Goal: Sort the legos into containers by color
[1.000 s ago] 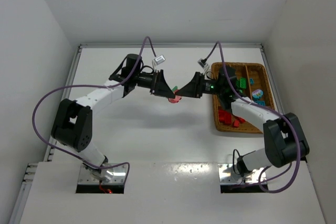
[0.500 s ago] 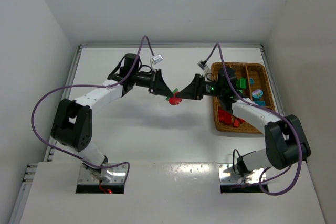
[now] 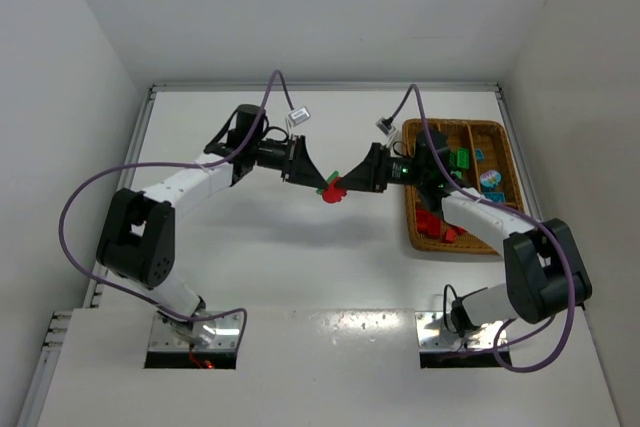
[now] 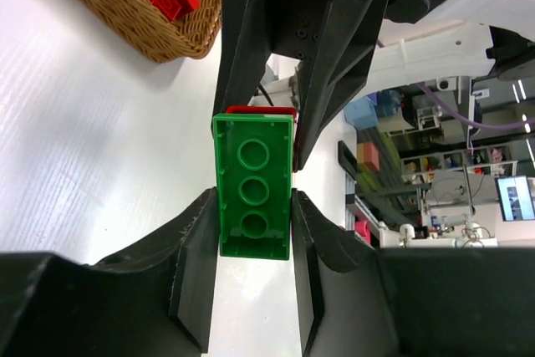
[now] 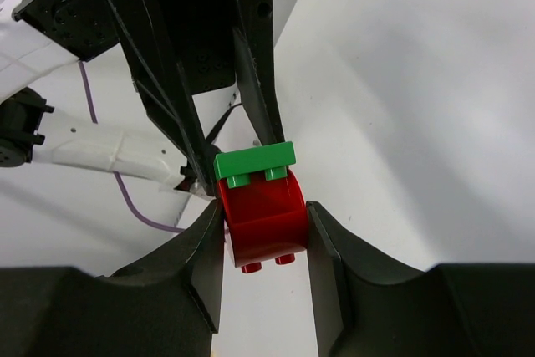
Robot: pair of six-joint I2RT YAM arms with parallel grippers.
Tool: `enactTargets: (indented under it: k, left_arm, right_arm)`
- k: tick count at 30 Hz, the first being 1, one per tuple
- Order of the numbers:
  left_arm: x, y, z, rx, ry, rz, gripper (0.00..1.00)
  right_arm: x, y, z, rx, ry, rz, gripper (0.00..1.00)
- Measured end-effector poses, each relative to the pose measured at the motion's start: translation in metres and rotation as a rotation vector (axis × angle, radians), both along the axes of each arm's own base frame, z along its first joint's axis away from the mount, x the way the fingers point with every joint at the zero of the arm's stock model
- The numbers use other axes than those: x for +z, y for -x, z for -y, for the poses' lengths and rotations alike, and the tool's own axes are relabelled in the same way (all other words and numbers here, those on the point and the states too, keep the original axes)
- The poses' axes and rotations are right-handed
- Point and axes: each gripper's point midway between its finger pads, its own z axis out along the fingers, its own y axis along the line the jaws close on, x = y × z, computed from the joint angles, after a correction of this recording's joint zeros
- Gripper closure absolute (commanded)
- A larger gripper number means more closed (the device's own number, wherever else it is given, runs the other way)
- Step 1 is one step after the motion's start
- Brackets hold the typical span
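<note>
Left wrist: left gripper clamped on green brick; right gripper clamped on red brick. Bricks look joined, mid-air just left of wicker tray. Opposed grips probably meant to split the colours for sorting.

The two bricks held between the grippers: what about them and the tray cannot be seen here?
- Top external: green brick and red brick too small to show whether they are joined.
- Left wrist: red brick mostly hidden behind green brick.
- Left wrist: wicker tray cut off by top edge.
</note>
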Motion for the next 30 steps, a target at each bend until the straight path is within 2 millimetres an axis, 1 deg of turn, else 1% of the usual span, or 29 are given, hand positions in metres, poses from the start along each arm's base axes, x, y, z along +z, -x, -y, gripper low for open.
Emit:
enactTargets:
  k: [1,2,3,4,9,10,12,15,18,20,21,22,24,25,26,27,29,30]
  left_arm:
    - [0.000,0.000,0.000,0.000,0.000,0.001,0.87]
    - [0.000,0.000,0.000,0.000,0.000,0.003,0.95]
    - [0.001,0.000,0.000,0.001,0.001,0.005,0.99]
    - [0.001,-0.001,-0.001,0.003,0.000,0.005,1.00]
    - [-0.001,-0.009,-0.006,0.043,-0.009,0.004,1.00]
    - [-0.002,-0.011,-0.010,0.064,-0.013,-0.003,1.00]
    - [-0.001,-0.022,-0.027,0.132,-0.018,-0.013,1.00]
    - [0.005,-0.039,-0.046,0.221,-0.019,-0.008,1.00]
    - [0.009,-0.044,-0.048,0.246,-0.014,0.006,1.00]
    - [0.008,-0.042,-0.045,0.244,-0.017,-0.002,1.00]
    - [0.008,-0.042,-0.043,0.248,-0.022,-0.007,1.00]
    - [0.006,-0.041,-0.040,0.252,-0.029,-0.009,1.00]
    - [0.003,-0.040,-0.028,0.248,-0.049,-0.015,1.00]
    - [0.000,-0.040,-0.016,0.236,-0.064,-0.017,1.00]
    - [-0.002,-0.040,-0.009,0.228,-0.071,-0.017,1.00]
    - [-0.004,-0.039,0.002,0.209,-0.081,-0.023,1.00]
    - [-0.010,-0.041,0.027,0.178,-0.102,-0.024,1.00]
    - [-0.013,-0.043,0.037,0.168,-0.112,-0.026,1.00]
  right_arm:
    - [0.000,0.000,0.000,0.001,-0.001,0.001,0.94]
    - [0.000,0.000,0.000,0.002,-0.001,0.001,0.94]
    - [0.000,0.000,0.000,0.003,-0.001,0.002,0.94]
    - [0.000,0.000,0.000,0.002,-0.001,0.002,0.94]
    - [-0.002,-0.004,0.002,-0.025,0.015,0.005,0.94]
    - [-0.006,-0.004,0.005,-0.032,0.032,-0.001,0.94]
    - [-0.009,-0.014,0.023,-0.100,0.061,-0.006,0.94]
    - [-0.012,-0.024,0.043,-0.181,0.101,-0.006,0.94]
    - [-0.019,-0.025,0.052,-0.229,0.158,-0.006,0.94]
    - [-0.029,-0.026,0.063,-0.298,0.239,-0.034,0.98]
    - [-0.036,-0.029,0.074,-0.365,0.299,-0.052,0.98]
    - [-0.044,-0.032,0.090,-0.463,0.376,-0.081,0.98]
    - [-0.053,-0.033,0.128,-0.644,0.508,-0.113,0.98]
    - [-0.055,-0.031,0.150,-0.733,0.565,-0.127,0.98]
    - [-0.057,-0.027,0.174,-0.827,0.623,-0.142,0.98]
    - [-0.058,-0.024,0.192,-0.895,0.656,-0.154,0.98]
    - [-0.067,-0.008,0.229,-1.023,0.740,-0.203,0.98]
    - [-0.072,-0.001,0.243,-1.070,0.774,-0.230,0.98]
